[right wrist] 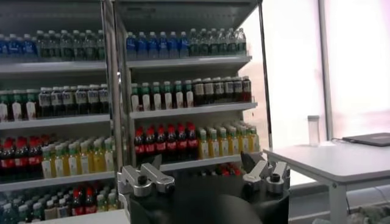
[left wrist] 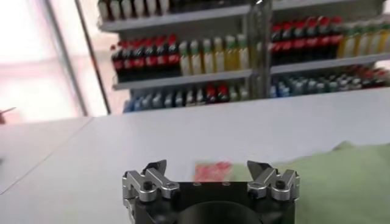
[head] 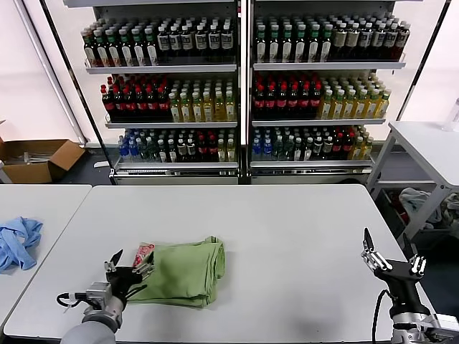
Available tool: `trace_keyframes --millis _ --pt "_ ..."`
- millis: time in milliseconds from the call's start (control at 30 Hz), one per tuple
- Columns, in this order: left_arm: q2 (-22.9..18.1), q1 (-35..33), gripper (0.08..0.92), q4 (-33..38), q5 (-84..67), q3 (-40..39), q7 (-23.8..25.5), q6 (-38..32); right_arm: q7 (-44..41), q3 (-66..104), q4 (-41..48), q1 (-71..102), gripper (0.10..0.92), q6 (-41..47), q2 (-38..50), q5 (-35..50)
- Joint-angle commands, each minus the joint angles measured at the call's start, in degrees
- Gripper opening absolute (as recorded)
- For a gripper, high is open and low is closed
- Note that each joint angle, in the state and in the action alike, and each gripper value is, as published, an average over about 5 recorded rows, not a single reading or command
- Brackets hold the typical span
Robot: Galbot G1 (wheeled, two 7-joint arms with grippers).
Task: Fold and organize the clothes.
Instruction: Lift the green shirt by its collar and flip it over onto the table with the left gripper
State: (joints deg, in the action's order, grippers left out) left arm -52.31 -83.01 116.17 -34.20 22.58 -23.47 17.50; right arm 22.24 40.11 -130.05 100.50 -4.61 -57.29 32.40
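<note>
Head view: the green shirt [head: 183, 271] lies folded into a soft, thick bundle on the white table [head: 287, 229], looking nearly done.
Left gripper [head: 129, 264] sits at its checkered corner, jaws spread, holding nothing; right gripper [head: 391, 256] hovers well apart, also spread. Limp cotton, rumpled edges; tidying may remain.

The folded green shirt [head: 183, 271] hides most of its checked print; only a small red-and-white bit peeks out at one corner (the buttons cannot be seen). The left gripper [head: 131, 264] covers part of the shirt's left edge. The blue garment [head: 17, 242] is cut off by the picture's side. The bottle labels on the shelves [head: 172, 68] are too small to read.
</note>
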Motion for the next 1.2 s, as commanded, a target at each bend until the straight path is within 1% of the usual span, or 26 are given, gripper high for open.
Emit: trace_keyframes --millis 33,433,767,1033,1100,1200 --pt "0.3 -3.0 0.823 -4.4 -9.7 7.2 3.0 0.4 -0.1 -0.1 0.0 0.1 0.823 -0.1 -0.1 -0.2" --pt "-2.1 -5.0 0.823 -1.8 -10.7 4.3 5.5 0.3 -0.3 -0.1 0.2 0.0 0.823 -0.3 -0.1 -0.1" --pt "-2.2 -3.0 0.823 -4.9 -12.3 4.1 7.4 -1.0 -0.6 -0.6 0.7 0.2 0.823 -0.9 -0.4 -0.2" --pt "-2.5 -2.1 0.822 -6.8 -12.2 3.8 11.3 -4.4 -0.8 -0.5 0.7 0.1 0.823 -1.1 -0.3 -0.3" --pt "-2.8 -2.5 0.808 -6.8 -11.5 3.5 12.0 -5.4 -0.8 -0.5 0.7 0.2 0.823 -1.1 -0.3 -0.3" --pt "-3.0 -3.0 0.744 -6.8 -10.6 3.1 12.5 -6.5 -0.8 -0.5 0.7 0.1 0.823 -1.1 -0.3 -0.3"
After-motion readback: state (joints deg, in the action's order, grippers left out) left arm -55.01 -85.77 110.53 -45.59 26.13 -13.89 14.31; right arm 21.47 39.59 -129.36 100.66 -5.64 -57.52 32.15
